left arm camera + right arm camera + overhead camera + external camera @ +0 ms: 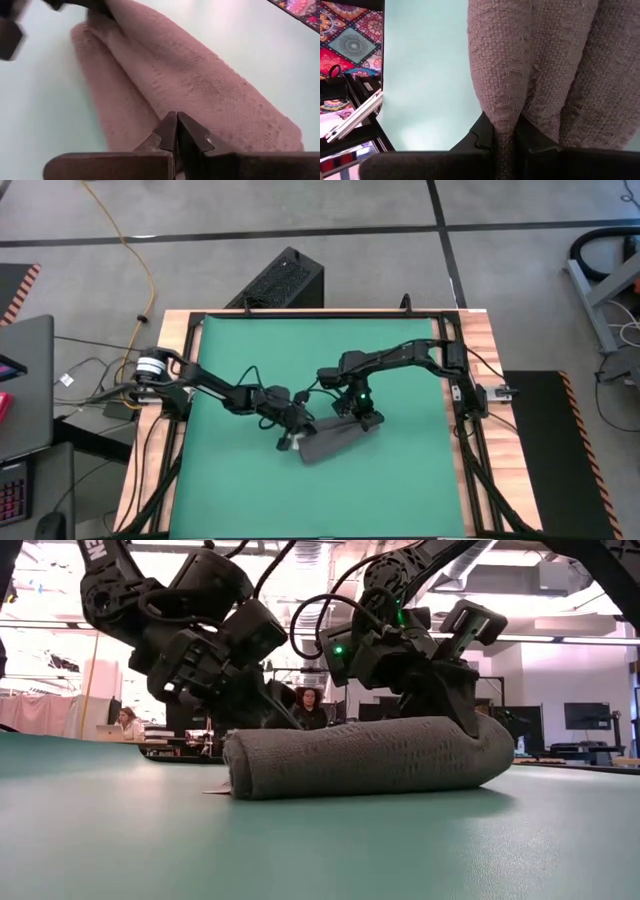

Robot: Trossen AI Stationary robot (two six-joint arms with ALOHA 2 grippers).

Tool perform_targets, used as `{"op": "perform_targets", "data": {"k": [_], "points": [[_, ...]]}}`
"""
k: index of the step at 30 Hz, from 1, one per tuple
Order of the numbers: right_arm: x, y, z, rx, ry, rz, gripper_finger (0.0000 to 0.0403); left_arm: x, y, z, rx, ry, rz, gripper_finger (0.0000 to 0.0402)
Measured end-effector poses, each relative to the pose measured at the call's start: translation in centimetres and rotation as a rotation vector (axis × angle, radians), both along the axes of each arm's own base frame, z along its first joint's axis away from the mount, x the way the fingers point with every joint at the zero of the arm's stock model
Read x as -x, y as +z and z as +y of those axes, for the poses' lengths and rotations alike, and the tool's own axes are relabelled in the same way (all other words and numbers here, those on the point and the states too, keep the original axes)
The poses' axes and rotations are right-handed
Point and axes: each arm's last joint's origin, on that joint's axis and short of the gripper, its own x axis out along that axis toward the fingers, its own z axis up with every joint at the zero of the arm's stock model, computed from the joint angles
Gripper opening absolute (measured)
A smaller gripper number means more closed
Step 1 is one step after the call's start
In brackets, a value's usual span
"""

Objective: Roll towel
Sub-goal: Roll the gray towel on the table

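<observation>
The dark grey towel [335,442] lies rolled into a thick log on the green mat [240,360], its length running left to right [365,755]. A small pale tag [217,790] shows at its left end. My left gripper [288,440] is shut at the roll's left end, its tips over the cloth [176,125]. My right gripper [367,420] is at the roll's right end, shut on a fold of the towel [503,135]. My left gripper has its shut fingertips [170,125] against the roll's outer layer near the left end [165,107], coming slanting down from the table's left; no cloth shows between them. My right gripper pinches a raised fold of the towel's outer layer [502,117] between its two fingers at the roll's right end. It comes slanting down from the far side. The roll lies on the mat along its whole length.
Bare mat lies all around the roll. Black frame rails [460,380] and the wooden table border [485,340] ring the mat. A black box [282,280] stands beyond the far edge. People [305,705] sit in the room behind.
</observation>
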Motion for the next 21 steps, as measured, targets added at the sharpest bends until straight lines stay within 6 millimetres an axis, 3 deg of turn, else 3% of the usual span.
{"op": "perform_targets", "data": {"k": [12, 21], "points": [[-0.3, 0.4, 0.0, 0.004, -0.009, -0.011, 0.0042, -0.8, -0.7, -0.8, -0.012, -0.033, -0.029, 0.0], [-1.3, 2.1, -0.3, 0.011, -0.016, -0.062, 0.0042, -1.2, -3.3, -1.3, 0.054, -0.037, 0.059, 0.0]]}}
